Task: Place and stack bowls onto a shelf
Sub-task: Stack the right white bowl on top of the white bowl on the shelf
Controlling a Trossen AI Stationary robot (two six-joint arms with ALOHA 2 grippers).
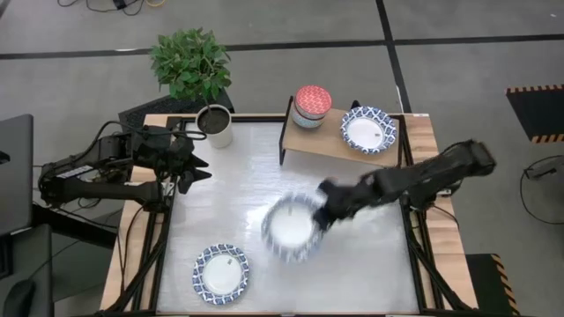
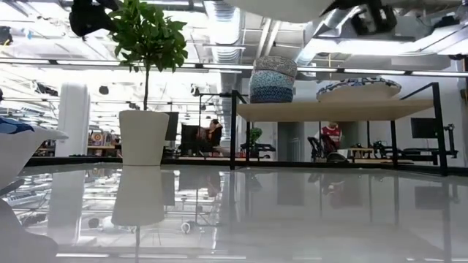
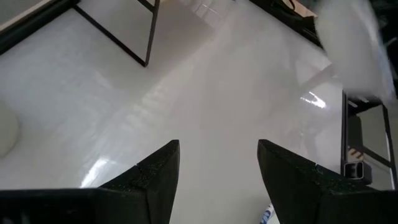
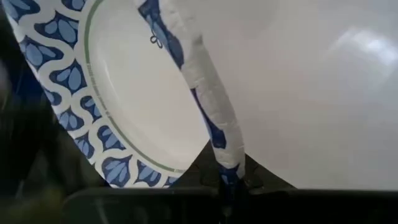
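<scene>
My right gripper (image 1: 322,215) is shut on a wide blue-and-white bowl (image 1: 291,230) above the middle of the table; the bowl shows blurred, and its white underside (image 2: 284,7) sits high in the low view. The shelf (image 1: 328,143) stands at the far right on black legs. It carries a stack of small bowls with a red one on top (image 1: 313,104) and another blue-and-white bowl (image 1: 368,129). A third blue-and-white bowl (image 1: 220,273) rests on its base near the table's near-left edge. My left gripper (image 1: 196,165) waits open over the table's left side. My right gripper holds the blue-and-white bowl by its rim (image 4: 219,144), on the side toward the table's right. The rim is pinched, one finger on the white inside and one on the outer wall. The bowl is lifted clear of the table and tilted.
A white plant pot (image 1: 215,126) with a green plant stands at the far edge, just left of the shelf. The glossy white tabletop (image 1: 238,194) lies open between the arms. People sit in the room beyond the table (image 2: 331,136).
</scene>
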